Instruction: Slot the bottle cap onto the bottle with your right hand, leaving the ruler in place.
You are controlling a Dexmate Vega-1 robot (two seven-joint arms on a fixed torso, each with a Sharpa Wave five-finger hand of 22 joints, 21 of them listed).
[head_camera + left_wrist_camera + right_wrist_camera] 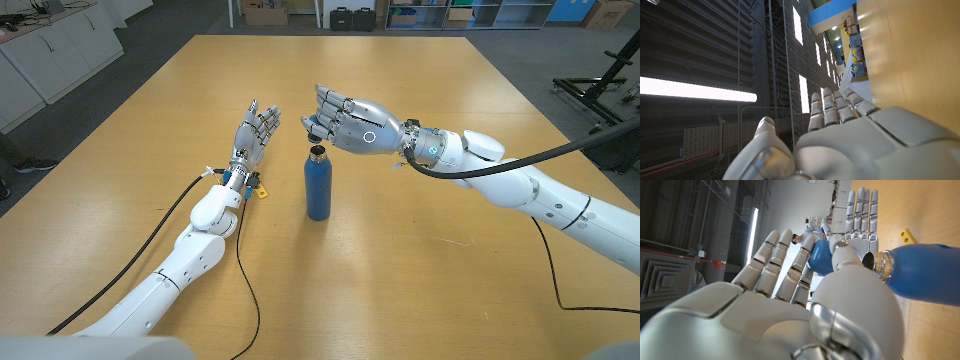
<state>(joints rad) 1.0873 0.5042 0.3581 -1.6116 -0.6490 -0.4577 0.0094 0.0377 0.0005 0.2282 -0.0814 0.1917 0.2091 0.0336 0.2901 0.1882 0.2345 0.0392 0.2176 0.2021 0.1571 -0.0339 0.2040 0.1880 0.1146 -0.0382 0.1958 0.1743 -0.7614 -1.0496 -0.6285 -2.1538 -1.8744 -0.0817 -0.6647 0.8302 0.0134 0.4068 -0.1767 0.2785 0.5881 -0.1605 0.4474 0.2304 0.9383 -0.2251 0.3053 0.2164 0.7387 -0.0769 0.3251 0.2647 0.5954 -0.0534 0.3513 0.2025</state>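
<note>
Bottle cap (pixel 821 259) pinched in right hand (pixel 345 122), just above bottle (pixel 318 185) mouth

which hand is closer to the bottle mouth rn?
Right. The right hand hangs just above and behind the bottle, pinching the blue cap beside its open mouth. The left hand stands off to the bottle's left, apart from it.

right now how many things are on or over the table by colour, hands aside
blue: 2, the upright blue metal bottle and the blue bottle cap pinched in the right hand
yellow: 1, the small yellow ruler beside the left hand
total: 3
</note>
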